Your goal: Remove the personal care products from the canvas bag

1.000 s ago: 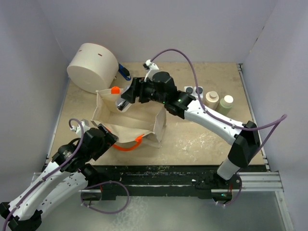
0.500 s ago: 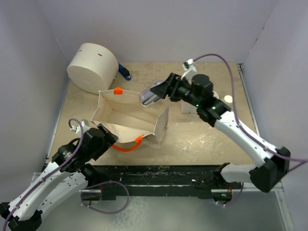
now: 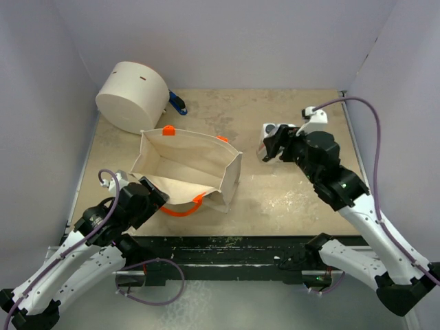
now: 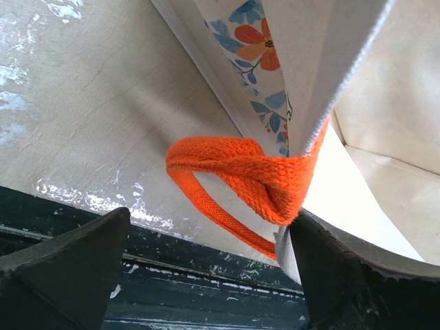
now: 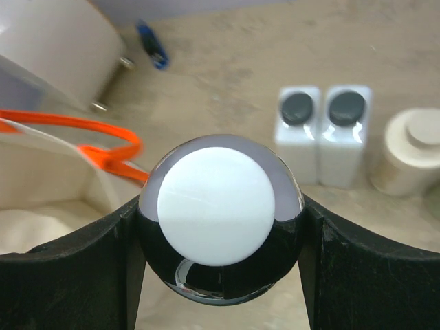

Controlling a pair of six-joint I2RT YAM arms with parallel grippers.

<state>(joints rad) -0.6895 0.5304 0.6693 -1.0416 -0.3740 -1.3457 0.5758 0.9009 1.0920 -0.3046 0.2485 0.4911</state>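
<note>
Tan counter (image 3: 275,199): bag (image 3: 182,161) left of centre, left pincer (image 4: 206,254) spread astride orange handle (image 4: 240,175). Right pincer (image 5: 220,275) pinching bottle (image 5: 220,199) toward far right corner, near white bottles (image 5: 323,134). Lower upright beside row, avoid knocking neighbours, release once base rests.

Two arms, same build. The left arm (image 3: 74,258) and right arm (image 3: 371,220) had glossy white link shells with black joint housings. A lilac left cable (image 3: 102,180) looped off the left wrist. A lilac right cable (image 3: 378,137) arched to a white connector (image 3: 313,112). The left end effector fingers (image 4: 65,265) were matte black and wedge-shaped. The right end effector fingers (image 5: 130,268) matched, with smooth inner faces.
</note>
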